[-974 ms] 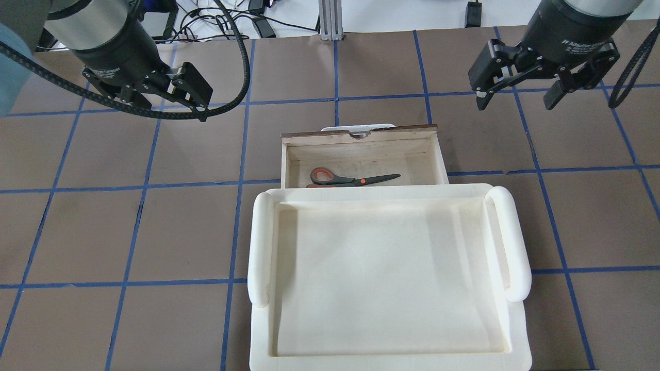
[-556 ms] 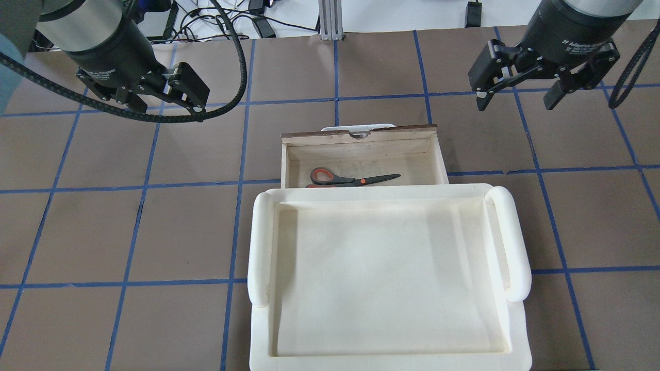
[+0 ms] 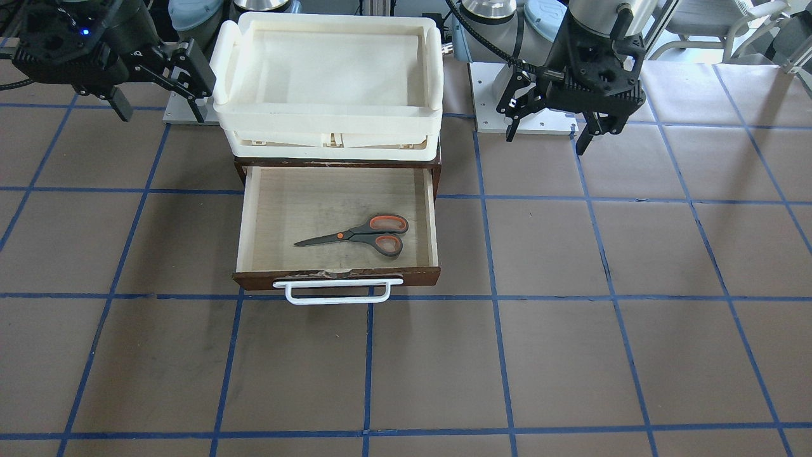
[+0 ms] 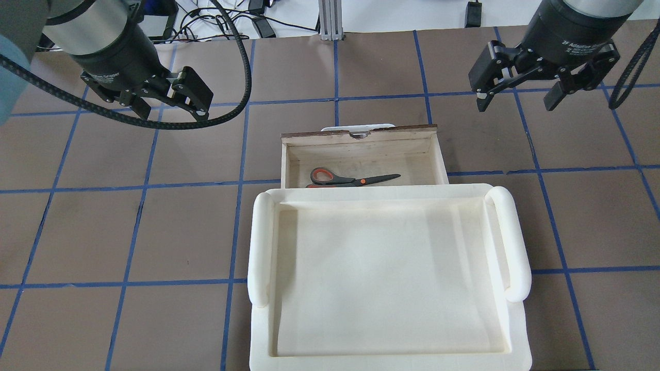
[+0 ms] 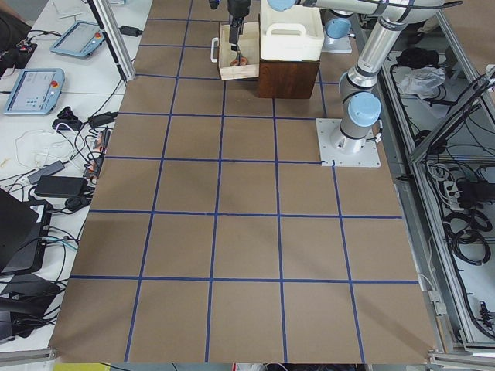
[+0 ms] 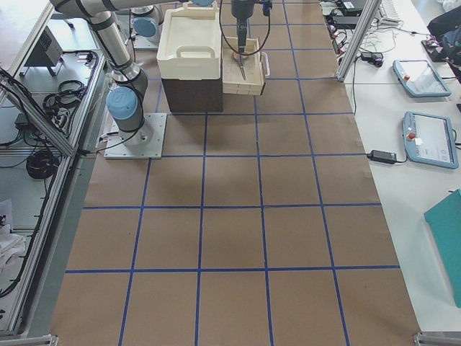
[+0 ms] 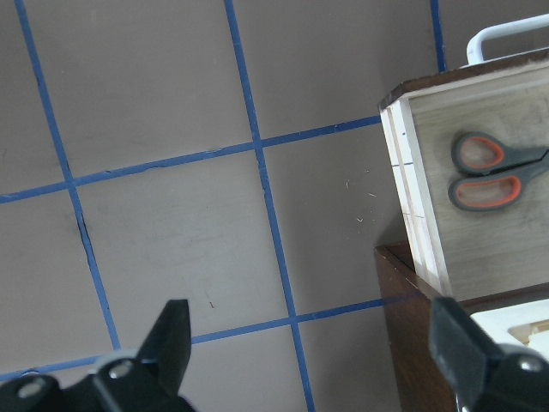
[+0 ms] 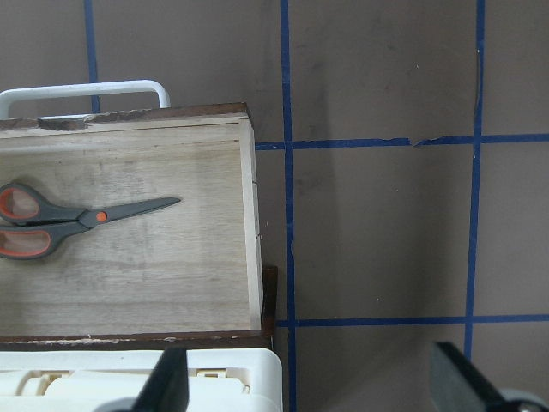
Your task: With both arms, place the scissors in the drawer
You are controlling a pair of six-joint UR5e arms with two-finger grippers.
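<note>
Grey scissors (image 3: 358, 235) with orange-red loops, dark brown drawer (image 3: 336, 275), cream tray (image 3: 327, 120), brown blue-gridded table (image 3: 571, 254)

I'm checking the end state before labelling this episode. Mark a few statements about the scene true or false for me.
1. The small grey-handled scissors with orange-red loops lie inside the pulled-out dark brown wooden drawer. True.
2. The left tool is shut on the scissors. False: it hangs open over the table, holding nothing.
3. The right tool is open and empty. True.
4. The scissors rest in the cream-white plastic tray. False: they are in the drawer below it.
5. The drawer's white bar handle faces away from the robot. True.
</note>
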